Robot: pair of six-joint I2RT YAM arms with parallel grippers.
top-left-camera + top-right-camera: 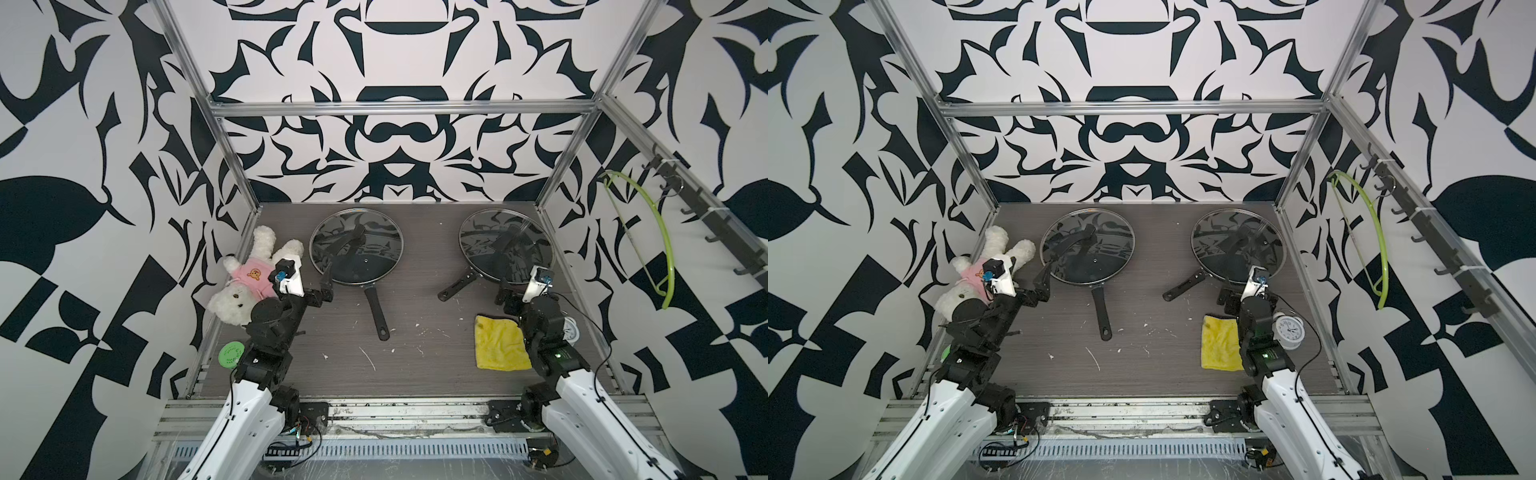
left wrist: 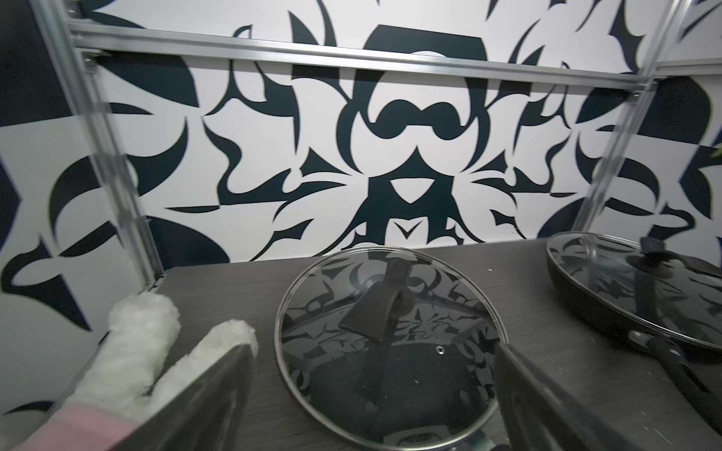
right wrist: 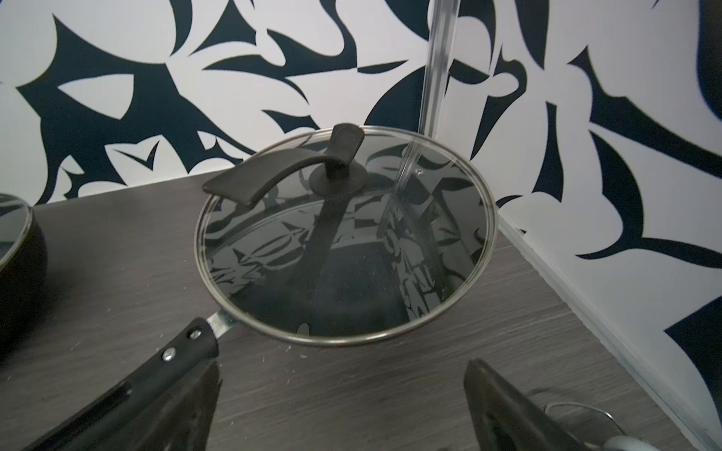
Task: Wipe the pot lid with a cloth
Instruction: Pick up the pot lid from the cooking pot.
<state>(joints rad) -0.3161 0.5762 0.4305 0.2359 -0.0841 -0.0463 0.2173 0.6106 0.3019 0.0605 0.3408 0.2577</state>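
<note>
Two black pans stand at the back of the table, each under a glass lid with a black handle: one pot lid (image 1: pixel 356 247) (image 2: pixel 390 336) on the left, the other pot lid (image 1: pixel 505 245) (image 3: pixel 347 242) on the right. The yellow cloth (image 1: pixel 500 343) (image 1: pixel 1220 343) lies flat at the front right, partly under my right arm. My left gripper (image 1: pixel 311 282) (image 2: pixel 375 347) hangs open just short of the left lid's near edge, holding nothing. Between the right pan and the cloth, my right gripper (image 1: pixel 517 293) (image 3: pixel 344 363) is open and empty.
A white teddy bear (image 1: pixel 249 282) in a pink top lies against the left wall beside my left gripper. A green disc (image 1: pixel 231 354) sits at the front left. A small white clock (image 1: pixel 1289 330) stands by my right arm. A green hanger (image 1: pixel 660 249) hangs on the right wall.
</note>
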